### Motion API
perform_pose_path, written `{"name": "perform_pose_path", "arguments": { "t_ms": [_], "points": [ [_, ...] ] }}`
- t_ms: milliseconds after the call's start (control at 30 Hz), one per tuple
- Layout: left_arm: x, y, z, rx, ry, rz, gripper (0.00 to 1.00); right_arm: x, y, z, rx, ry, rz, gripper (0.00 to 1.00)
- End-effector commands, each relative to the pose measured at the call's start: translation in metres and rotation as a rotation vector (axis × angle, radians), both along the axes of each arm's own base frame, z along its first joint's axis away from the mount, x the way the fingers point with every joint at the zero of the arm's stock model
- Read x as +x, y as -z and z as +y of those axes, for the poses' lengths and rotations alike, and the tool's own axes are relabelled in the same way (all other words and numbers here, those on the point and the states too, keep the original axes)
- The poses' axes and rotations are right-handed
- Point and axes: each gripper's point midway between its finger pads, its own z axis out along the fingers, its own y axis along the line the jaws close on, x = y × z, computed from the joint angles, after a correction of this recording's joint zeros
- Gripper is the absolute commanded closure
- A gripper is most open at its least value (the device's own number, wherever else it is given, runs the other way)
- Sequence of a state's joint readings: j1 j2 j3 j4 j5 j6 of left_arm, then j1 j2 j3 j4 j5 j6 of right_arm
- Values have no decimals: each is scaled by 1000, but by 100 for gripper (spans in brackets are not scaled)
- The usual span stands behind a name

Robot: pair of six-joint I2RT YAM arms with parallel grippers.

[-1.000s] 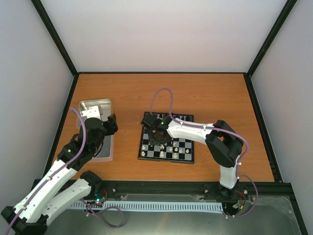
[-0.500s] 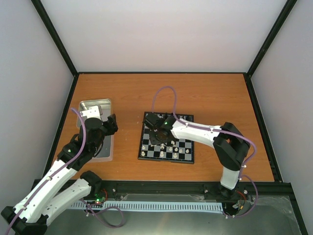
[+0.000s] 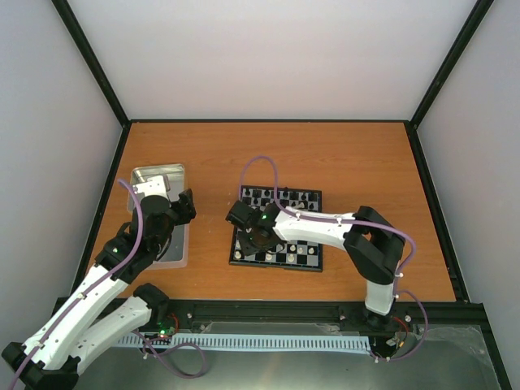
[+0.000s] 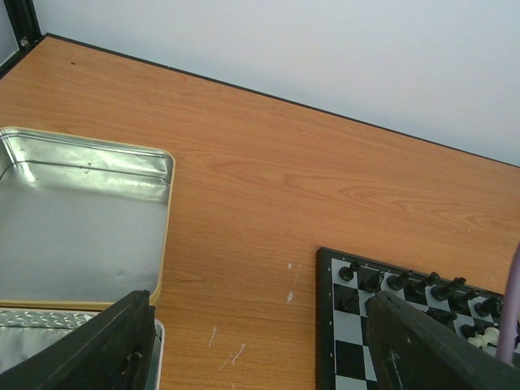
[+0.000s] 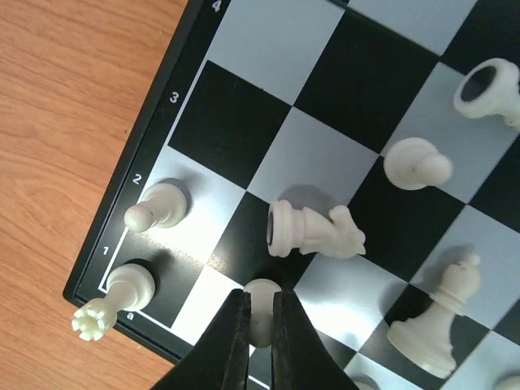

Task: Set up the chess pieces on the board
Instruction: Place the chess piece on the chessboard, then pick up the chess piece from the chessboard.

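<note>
Gripping a small white piece point(image 5: 262, 296), the right hand point(image 5: 260, 325) has its two fingers shut tight on it. The piece has a round top. It may be a pawn, but the fingers hide most of it, so I can't be sure. It is over the near-left corner of the board point(image 5: 325, 154), close to the first row, and I can't tell which square it is on.

Just beside it a white knight point(image 5: 313, 231) lies on its side. A white rook point(image 5: 122, 288) stands in the corner square. A white pawn point(image 5: 154, 207) stands in the square right behind it. More white pieces stand farther along, and one of them point(image 5: 487, 88) has fallen over too.

From above, the board point(image 3: 302, 244) sits in the middle of the tabletop point(image 3: 341, 154), and the right arm reaches across it. The black pieces point(image 4: 406, 284) stand in rows at the far side.

The left hand point(image 4: 258, 301) is open and holds nothing. It hangs over the near end of the shiny tray point(image 4: 166, 211), well apart from the board.

I think the job is partly done. Black looks set up, but white is a mess. The step now is moving this one white piece to its home square.

Next, the right hand should lift it straight up so it does not bump the knight. Then it should set it down in the middle of its square and open. After that, the fallen knight needs to stand up next to the rook.
</note>
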State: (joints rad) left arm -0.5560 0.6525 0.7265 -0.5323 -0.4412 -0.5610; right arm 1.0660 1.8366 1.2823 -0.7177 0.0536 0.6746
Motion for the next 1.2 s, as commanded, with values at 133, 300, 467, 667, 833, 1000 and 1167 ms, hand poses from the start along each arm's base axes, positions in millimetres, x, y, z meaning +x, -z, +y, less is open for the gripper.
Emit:
{"name": "perform_pose_path", "arguments": {
  "t_ms": [133, 300, 467, 667, 833, 1000, 1167],
  "points": [
    [1, -2, 2, 1, -6, -10, 28, 8, 3, 12, -10, -1, -28, 92],
    [2, -2, 2, 4, -6, -8, 28, 11, 8, 14, -19, 0, -31, 91],
    [2, -2, 2, 4, -6, -7, 28, 13, 14, 12, -39, 8, -37, 87],
    [2, -2, 2, 6, -7, -6, 28, 15, -10, 15, 7, 13, -63, 76],
    [2, -1, 2, 6, -7, -5, 28, 25, -45, 12, 71, 46, -125, 69],
    [1, -2, 2, 5, -6, -7, 28, 47, -48, -17, 67, 166, -166, 66],
    [1, -1, 1, 5, -1, -5, 27, 62, -34, -37, 60, 236, -140, 66]
  ]
}}
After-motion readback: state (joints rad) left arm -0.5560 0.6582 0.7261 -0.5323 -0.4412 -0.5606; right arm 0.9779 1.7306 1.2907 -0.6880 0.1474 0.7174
